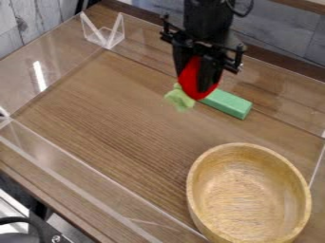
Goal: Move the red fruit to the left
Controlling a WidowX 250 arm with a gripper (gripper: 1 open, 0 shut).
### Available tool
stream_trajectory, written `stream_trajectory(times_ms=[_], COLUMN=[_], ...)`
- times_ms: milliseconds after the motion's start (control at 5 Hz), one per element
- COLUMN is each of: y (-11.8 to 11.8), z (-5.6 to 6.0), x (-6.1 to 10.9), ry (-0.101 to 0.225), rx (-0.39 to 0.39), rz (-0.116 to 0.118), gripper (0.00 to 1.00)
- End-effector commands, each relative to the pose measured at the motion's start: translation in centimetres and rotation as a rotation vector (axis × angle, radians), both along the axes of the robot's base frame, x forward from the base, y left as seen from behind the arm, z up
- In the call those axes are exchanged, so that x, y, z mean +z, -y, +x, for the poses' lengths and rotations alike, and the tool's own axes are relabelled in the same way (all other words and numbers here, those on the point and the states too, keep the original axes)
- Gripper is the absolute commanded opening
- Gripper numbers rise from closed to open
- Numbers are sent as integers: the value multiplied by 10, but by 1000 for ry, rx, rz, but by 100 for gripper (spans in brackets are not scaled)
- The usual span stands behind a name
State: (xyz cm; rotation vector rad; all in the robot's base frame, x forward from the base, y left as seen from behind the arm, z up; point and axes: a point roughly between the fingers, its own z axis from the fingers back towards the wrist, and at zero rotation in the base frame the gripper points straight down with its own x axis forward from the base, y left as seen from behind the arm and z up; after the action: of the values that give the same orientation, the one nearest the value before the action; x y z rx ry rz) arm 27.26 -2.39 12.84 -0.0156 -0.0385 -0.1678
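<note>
The red fruit (pixel 192 80) is a small glossy red toy with a light green leafy cap (pixel 180 98) pointing down and to the left. It hangs just above the wooden tabletop at the back centre. My black gripper (pixel 200 84) comes down from above and is shut on the red fruit, its fingers on either side of the red body. The fruit sits directly at the left end of a flat green block (pixel 231 103), and its cap nearly touches the table.
A large wooden bowl (pixel 203 173) stands at the front right. Clear acrylic walls (pixel 76 180) fence the tabletop, and a clear folded stand (pixel 102 31) sits at the back left. Bare wood stretches left of the gripper.
</note>
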Motion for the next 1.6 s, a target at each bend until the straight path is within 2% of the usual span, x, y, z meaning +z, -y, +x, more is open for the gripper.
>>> stream_trajectory(times_ms=[0, 400, 800, 1200, 1400], y=[-9, -16, -24, -35, -54], z=[17, 8, 3, 3, 5], x=[21, 14, 24, 19, 21], ry=[59, 54, 54, 52, 57], rx=[36, 120, 221, 95, 123], rz=[-2, -3, -2, -4, 5], gripper=[0, 0, 0, 0, 0])
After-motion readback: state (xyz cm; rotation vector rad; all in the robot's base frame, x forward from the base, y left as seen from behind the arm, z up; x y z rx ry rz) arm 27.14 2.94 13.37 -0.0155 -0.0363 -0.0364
